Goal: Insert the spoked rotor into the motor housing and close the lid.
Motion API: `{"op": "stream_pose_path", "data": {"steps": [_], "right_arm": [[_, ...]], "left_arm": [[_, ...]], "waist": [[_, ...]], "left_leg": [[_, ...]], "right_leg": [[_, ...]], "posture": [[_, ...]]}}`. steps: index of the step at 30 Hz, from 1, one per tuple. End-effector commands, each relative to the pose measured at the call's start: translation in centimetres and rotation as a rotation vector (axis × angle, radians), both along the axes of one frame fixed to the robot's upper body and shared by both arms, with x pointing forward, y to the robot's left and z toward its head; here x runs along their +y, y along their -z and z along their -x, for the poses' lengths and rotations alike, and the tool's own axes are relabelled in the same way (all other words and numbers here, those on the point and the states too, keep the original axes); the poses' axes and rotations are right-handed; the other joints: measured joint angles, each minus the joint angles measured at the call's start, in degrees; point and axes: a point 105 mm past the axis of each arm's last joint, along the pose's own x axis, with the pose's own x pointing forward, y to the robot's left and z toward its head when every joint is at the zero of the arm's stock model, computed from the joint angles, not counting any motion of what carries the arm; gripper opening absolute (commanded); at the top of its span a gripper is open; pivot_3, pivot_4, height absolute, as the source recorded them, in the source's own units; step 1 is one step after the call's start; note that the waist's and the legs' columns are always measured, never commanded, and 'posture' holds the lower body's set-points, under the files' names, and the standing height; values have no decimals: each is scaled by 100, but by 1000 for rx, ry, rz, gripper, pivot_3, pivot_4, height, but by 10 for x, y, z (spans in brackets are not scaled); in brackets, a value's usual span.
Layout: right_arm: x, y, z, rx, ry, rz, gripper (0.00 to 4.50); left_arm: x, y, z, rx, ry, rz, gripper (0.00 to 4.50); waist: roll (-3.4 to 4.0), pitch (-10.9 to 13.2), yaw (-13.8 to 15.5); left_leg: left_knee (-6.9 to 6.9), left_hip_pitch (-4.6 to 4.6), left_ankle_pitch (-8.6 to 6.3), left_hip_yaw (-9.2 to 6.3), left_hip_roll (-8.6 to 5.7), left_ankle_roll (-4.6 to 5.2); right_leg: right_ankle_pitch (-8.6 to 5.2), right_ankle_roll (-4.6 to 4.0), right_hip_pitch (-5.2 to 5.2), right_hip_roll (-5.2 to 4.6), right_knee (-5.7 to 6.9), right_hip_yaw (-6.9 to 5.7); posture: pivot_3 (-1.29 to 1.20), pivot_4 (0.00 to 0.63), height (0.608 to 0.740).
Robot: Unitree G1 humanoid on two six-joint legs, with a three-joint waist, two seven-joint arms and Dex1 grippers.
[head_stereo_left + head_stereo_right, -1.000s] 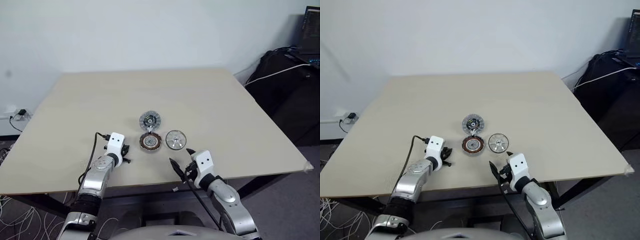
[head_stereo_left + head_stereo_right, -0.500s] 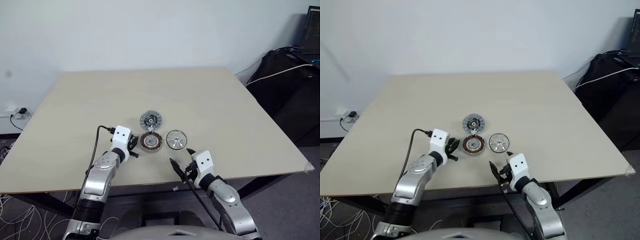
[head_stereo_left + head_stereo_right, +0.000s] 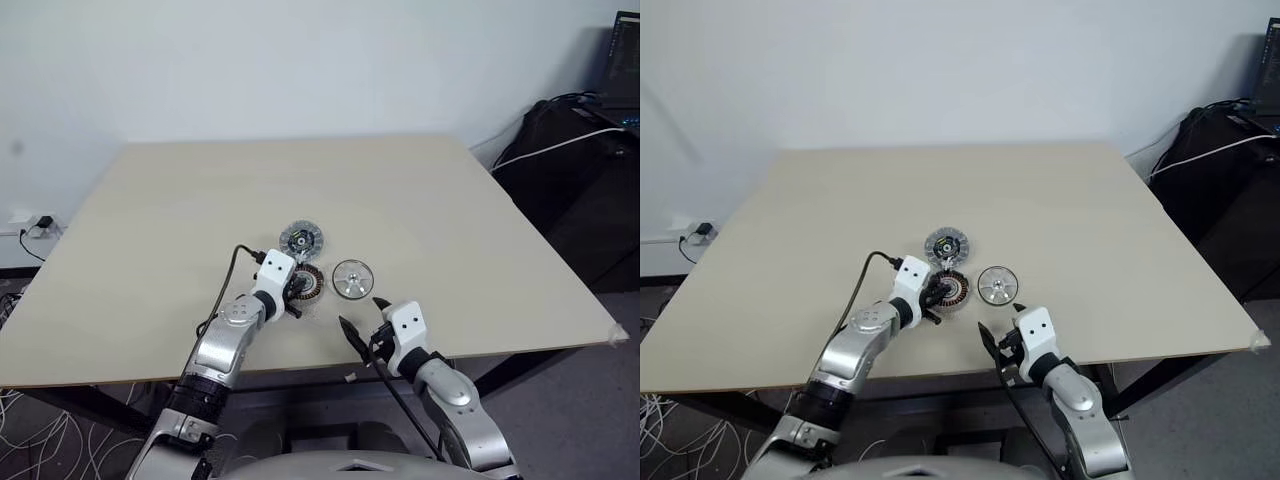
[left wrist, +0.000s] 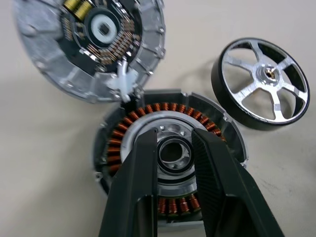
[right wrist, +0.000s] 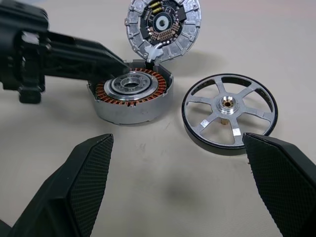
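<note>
Copper-wound motor housing [image 4: 168, 163] sits mid-table under your left gripper [image 4: 174, 148], jaws slightly apart over its steel hub. Shiny spoked rotor [image 5: 228, 112] lies beside; ribbed lid [image 5: 164, 27] behind. Right gripper [image 5: 177, 163] jaws wide.

On the bench [image 3: 150, 220], near its front edge, three parts sit close together: the housing [image 3: 305, 283] in the middle, the lid [image 3: 300, 239] just behind it and touching its rim, the rotor [image 3: 351, 279] just to its right, apart. The left pincer [image 4: 173, 148] reaches in from the housing's left, over its centre. The right pincer [image 3: 360, 318] hangs at the front edge, before the rotor
</note>
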Motion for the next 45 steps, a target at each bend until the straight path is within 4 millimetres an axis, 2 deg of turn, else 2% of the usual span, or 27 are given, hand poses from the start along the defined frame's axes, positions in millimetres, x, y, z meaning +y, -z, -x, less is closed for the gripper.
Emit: {"op": "stream_pose_path", "data": {"steps": [1, 16, 22, 25, 32, 35, 39, 44, 45], "right_arm": [[2, -14, -4, -55, 3, -14, 4500], [1, -15, -5, -59, 3, -15, 4500], [1, -16, -5, -61, 3, -14, 4500], [1, -16, -5, -61, 3, -13, 4500], [1, -16, -5, -60, -2, -13, 4500], [2, -16, -6, -60, -5, -18, 4500], [4, -18, -7, -61, -4, -33, 4500], [10, -20, -16, -54, -2, -20, 4500], [11, -20, -19, -50, 6, -16, 4500]], "left_arm": [[-7, -9, -9, -48, 25, -5, 668], [-9, 0, -10, -19, 24, -13, 668], [-9, -5, -12, -45, 12, -1, 2659], [-10, -17, -14, -94, -9, 51, 3661], [-6, -41, -9, -195, -47, 172, 3661], [-1, -46, -1, -208, -66, 196, 3038], [14, -45, 8, -209, -125, 203, 1720], [52, -32, 22, -211, -301, 162, 30], [60, -30, 24, -223, -349, 146, 7]], "waist": [[0, 0, -2], [0, 0, 3], [0, 0, 1], [0, 0, 4], [1, -1, 4], [1, -1, 3], [2, -1, 3], [4, -3, -8], [5, -3, -8]], "left_leg": [[0, 0, 0, 0, 0, 0], [0, 0, 0, 0, 0, 0], [0, 0, 0, 0, 0, 0], [0, 0, 0, 0, 0, 1], [0, -1, 0, 0, 0, 0], [0, -1, 0, 0, 1, 0], [0, -1, 0, 0, 1, 0], [0, 0, -1, 1, 2, -2], [0, 0, -1, 0, 2, -2]], "right_leg": [[0, 0, 0, 0, 0, 0], [1, 1, 0, -1, 0, 1], [2, 2, 0, -1, 0, 1], [2, 2, 0, -1, 0, 1], [3, 1, -1, -2, -1, 2], [2, 1, 0, -2, -1, 3], [2, 0, -1, -2, 0, 2], [2, 1, 0, -2, 0, 3], [2, 1, 0, -2, 0, 2]], "posture": [[0, 0, 740], [0, 0, 740], [0, 0, 740], [0, 0, 740], [0, 0, 740], [0, 0, 740], [0, 0, 740], [0, 0, 740], [0, 0, 740]]}}
